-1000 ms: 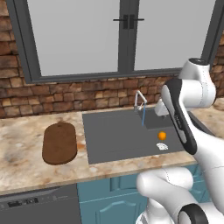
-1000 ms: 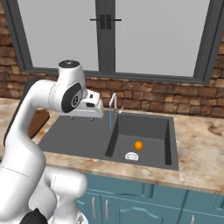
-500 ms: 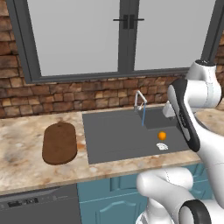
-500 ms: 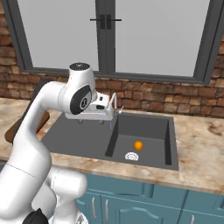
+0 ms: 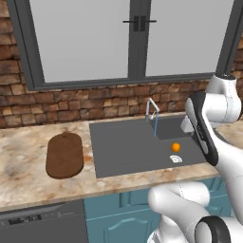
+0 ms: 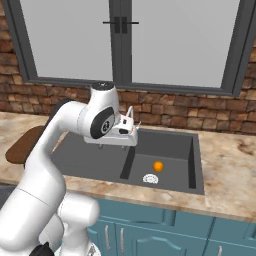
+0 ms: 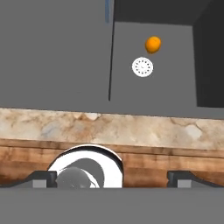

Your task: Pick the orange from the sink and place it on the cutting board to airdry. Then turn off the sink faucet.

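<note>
The orange lies on the floor of the dark grey sink, right part, just behind the white drain mark. From the sink's back rim rises the silver sink faucet, and a thin blue stream runs from it. The brown cutting board lies on the counter left of the sink, with nothing on it. My gripper hovers in front of the counter, short of the sink, open and holding nothing. In the hand view the orange sits far ahead of the gripper, beyond the drain mark.
A marble counter surrounds the sink, with a brick wall and a window behind it. Teal cabinet fronts run below the counter. My own arm crosses the sink's right end in the left base view.
The arm has swung the hand to the right and a little lower, still in front of the counter. The orange, the board and the running water are as before.
</note>
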Robot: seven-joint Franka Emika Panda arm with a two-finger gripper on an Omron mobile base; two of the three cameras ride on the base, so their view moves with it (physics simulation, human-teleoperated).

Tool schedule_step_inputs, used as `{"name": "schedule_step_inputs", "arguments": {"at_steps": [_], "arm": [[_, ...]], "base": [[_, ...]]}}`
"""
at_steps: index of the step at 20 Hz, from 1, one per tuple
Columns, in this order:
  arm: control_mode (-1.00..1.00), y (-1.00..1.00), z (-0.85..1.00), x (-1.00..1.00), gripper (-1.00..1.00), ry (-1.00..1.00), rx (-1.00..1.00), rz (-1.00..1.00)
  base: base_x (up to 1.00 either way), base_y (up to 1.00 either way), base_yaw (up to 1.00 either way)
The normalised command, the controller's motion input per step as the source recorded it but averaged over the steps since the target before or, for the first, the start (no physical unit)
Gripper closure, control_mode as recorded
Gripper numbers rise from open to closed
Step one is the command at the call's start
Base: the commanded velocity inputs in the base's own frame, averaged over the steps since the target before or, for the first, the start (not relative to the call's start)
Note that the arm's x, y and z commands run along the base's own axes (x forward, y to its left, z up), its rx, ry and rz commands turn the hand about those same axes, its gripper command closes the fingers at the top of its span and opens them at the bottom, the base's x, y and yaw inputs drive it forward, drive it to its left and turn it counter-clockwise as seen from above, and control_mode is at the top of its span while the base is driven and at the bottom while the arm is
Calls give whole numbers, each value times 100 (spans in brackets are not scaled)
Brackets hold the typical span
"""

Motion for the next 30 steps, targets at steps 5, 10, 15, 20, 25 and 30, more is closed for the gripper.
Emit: {"name": "schedule_step_inputs", "arguments": {"at_steps": [5, 10, 15, 20, 25, 30], "arm": [[-100, -8, -30, 19, -100, 7, 0, -6], [-100, -15, -7, 12, -100, 1, 0, -3], [-100, -24, -6, 7, -100, 0, 0, -3], [-100, -12, -13, 24, -100, 0, 0, -2], [-100, -10, -13, 25, -100, 0, 0, 0], [-100, -13, -16, 18, -100, 0, 0, 0]], "base": [[0, 0, 0], [0, 0, 0], [0, 0, 0], [0, 0, 0], [0, 0, 0], [0, 0, 0]]}}
